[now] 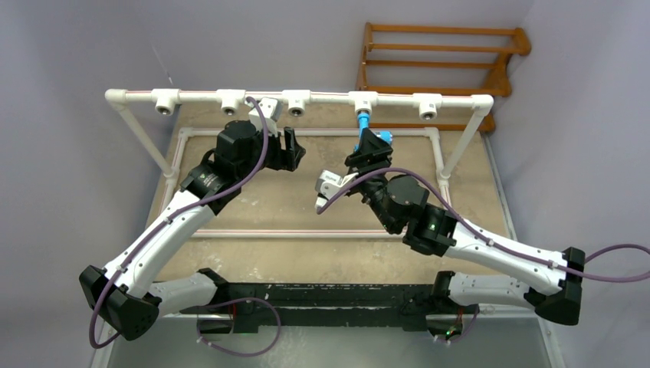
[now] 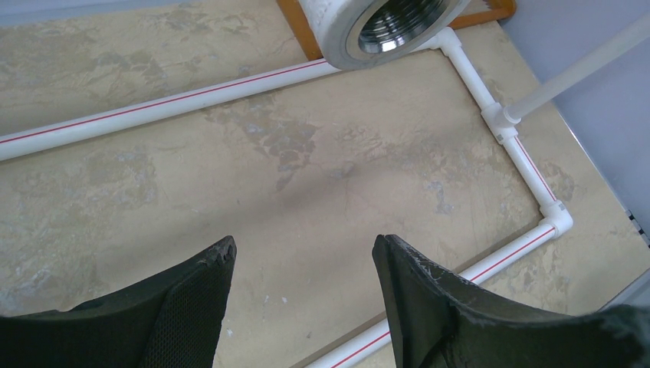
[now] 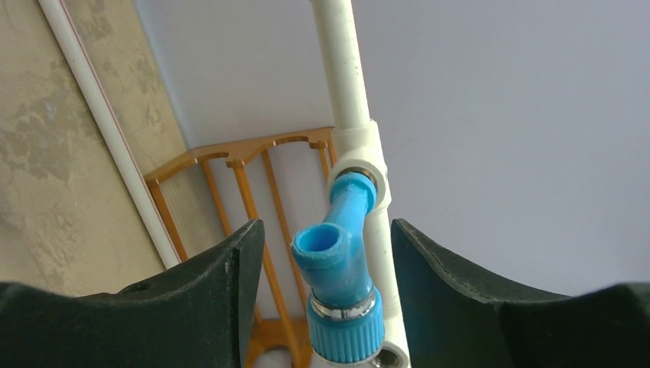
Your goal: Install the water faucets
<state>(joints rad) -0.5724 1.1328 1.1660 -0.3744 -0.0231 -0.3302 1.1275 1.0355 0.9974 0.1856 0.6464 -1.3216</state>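
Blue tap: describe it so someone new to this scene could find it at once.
A white pipe rail runs across the far side of the table. The fourth socket from the left along it holds the blue tap, between the right hand's open jaws. It is the only blue part; the other sockets are bare.

table [image 1: 295, 208]: mottled beige | on it: white pipe frame [image 1: 268, 234]
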